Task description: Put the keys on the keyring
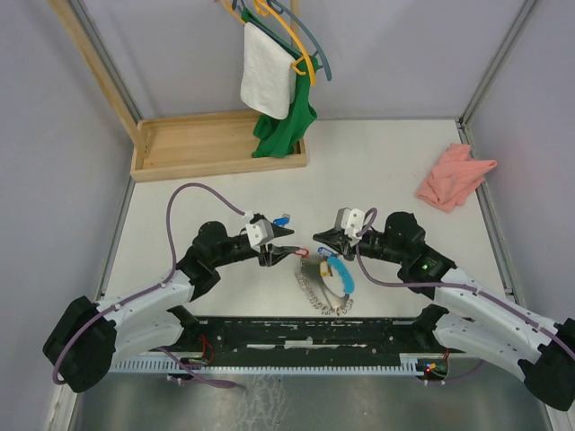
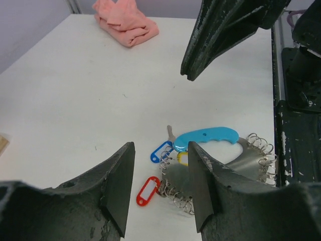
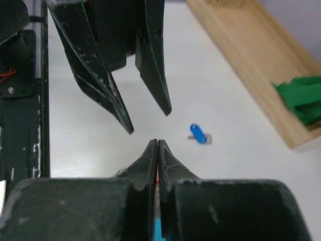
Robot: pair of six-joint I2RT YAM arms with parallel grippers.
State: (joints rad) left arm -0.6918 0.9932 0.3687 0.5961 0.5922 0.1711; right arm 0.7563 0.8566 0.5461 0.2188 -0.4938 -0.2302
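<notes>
Red-tagged key lies just beside the keyring rings | blue key apart on table | we see left gripper jaws parted, empty | right gripper pinched closed

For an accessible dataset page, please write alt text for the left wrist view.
The left tool hangs open over a white table, its two dark fingers framing a keyring bunch with a light-blue handle, metal rings and coloured tags. The shut right tool points down from the upper right; a pink cloth lies behind.
</notes>
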